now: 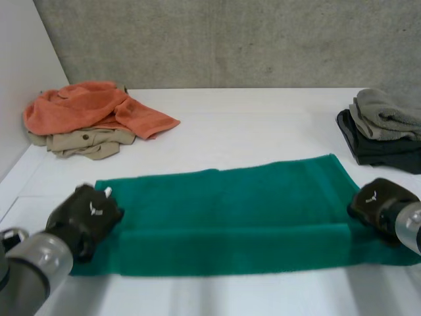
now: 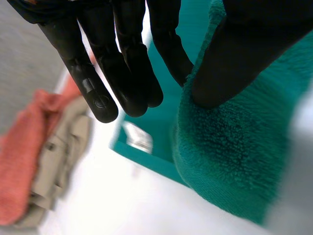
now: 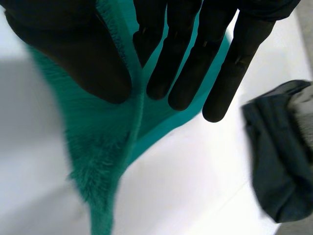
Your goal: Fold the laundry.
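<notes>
A green towel [image 1: 230, 210] lies lengthwise across the near part of the white table [image 1: 250, 131], its near long edge doubled over as a thicker band. My left hand [image 1: 85, 217] is at the towel's left end. In the left wrist view its thumb presses on the raised towel fold [image 2: 230, 161] while its straight fingers [image 2: 122, 73] reach down the other side, pinching the cloth. My right hand [image 1: 378, 204] is at the towel's right end. There the lifted towel edge [image 3: 98, 147] is held between its thumb and straight fingers [image 3: 195, 58].
An orange cloth [image 1: 92, 108] lies crumpled over a beige garment [image 1: 85, 141] at the far left, near a side wall. A stack of folded grey and dark cloths [image 1: 385, 128] sits at the far right. A concrete wall stands behind the table.
</notes>
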You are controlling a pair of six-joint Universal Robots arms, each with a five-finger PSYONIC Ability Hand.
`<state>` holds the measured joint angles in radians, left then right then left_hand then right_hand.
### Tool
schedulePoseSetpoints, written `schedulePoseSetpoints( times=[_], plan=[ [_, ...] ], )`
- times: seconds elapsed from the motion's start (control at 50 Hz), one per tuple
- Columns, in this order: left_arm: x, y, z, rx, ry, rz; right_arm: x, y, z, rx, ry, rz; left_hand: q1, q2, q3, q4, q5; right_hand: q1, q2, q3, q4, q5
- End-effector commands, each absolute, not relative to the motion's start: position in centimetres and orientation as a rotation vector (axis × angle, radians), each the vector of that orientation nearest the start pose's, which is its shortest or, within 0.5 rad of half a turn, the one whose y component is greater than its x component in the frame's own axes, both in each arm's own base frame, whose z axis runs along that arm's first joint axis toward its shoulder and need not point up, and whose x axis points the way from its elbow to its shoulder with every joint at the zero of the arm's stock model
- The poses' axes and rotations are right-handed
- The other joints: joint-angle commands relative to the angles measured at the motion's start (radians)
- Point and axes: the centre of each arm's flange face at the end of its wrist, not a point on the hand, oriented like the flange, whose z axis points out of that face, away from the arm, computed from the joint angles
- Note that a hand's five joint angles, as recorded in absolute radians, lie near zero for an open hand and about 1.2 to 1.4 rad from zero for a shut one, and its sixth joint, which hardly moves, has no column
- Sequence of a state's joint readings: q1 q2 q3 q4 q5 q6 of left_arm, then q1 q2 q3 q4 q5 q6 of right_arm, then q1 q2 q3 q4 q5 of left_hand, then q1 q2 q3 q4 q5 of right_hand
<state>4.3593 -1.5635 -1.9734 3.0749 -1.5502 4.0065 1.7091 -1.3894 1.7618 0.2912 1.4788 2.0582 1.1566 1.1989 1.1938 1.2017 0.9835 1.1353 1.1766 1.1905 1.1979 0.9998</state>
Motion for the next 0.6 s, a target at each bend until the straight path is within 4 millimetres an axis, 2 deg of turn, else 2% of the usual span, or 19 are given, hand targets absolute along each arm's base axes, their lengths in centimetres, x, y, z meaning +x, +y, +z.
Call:
schedulePoseSetpoints(
  times=[0.02, 0.16, 0.28, 0.54, 0.56, 0.58, 0.6],
  plan=[
    [-23.2, -23.6, 18.7, 1.301, 1.873, -1.709, 20.4, -28.2, 17.3, -1.764, 2.416, -1.761, 0.240, 0.197, 0.202, 0.195, 0.238, 0.261, 0.220, 0.206, 0.198, 0.222],
    [-23.9, -27.1, 16.6, 1.194, 1.891, -1.685, 22.8, -32.4, 15.5, -1.688, 2.268, -2.054, 0.240, 0.197, 0.202, 0.195, 0.238, 0.261, 0.220, 0.206, 0.198, 0.222],
    [-23.9, -28.1, 15.8, 1.137, 1.899, -1.630, 24.5, -35.5, 14.6, -1.655, 2.152, -2.221, 0.240, 0.197, 0.202, 0.195, 0.238, 0.261, 0.220, 0.206, 0.198, 0.222],
    [-24.3, -28.5, 15.4, 1.120, 1.892, -1.616, 27.2, -37.8, 11.0, -1.682, 2.020, -2.189, 0.240, 0.197, 0.202, 0.195, 0.238, 0.261, 0.220, 0.206, 0.198, 0.222],
    [-24.3, -28.6, 15.4, 1.115, 1.894, -1.618, 27.2, -38.2, 10.9, -1.660, 2.029, -2.202, 0.240, 0.197, 0.202, 0.195, 0.238, -0.101, -0.143, -0.156, -0.164, -0.140],
    [-24.5, -28.8, 15.5, 1.107, 1.894, -1.631, 27.2, -38.4, 11.0, -1.643, 2.033, -2.210, -0.074, -0.116, -0.111, -0.119, -0.075, -0.593, -0.634, -0.648, -0.656, -0.632],
    [-24.6, -28.8, 15.6, 1.107, 1.895, -1.636, 27.2, -38.5, 11.1, -1.625, 2.041, -2.213, -0.548, -0.590, -0.585, -0.593, -0.549, -0.961, -1.002, -1.016, -1.023, -1.000]
  ],
)
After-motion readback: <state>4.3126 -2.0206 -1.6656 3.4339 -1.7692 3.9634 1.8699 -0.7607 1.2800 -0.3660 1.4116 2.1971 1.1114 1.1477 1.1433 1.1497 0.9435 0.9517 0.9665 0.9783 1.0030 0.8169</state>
